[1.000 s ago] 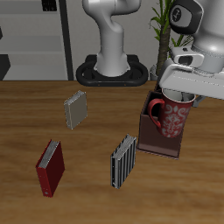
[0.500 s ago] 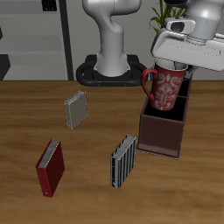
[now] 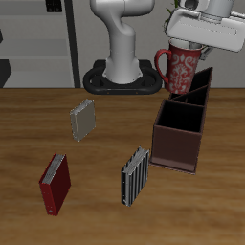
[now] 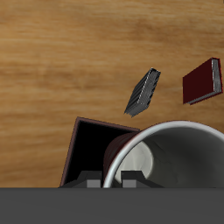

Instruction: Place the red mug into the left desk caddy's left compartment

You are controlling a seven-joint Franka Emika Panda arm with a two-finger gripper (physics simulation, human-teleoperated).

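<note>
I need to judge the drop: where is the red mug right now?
In the exterior view the red mug hangs in the pincer, lifted clear above the back end of the caddy, near the robot's base.

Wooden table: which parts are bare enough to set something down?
Bare wood lies between the small grey book and the dark reddish-brown caddy, and along the wooden table edge behind the red book. Crowded: around the striped book beside the caddy.
</note>
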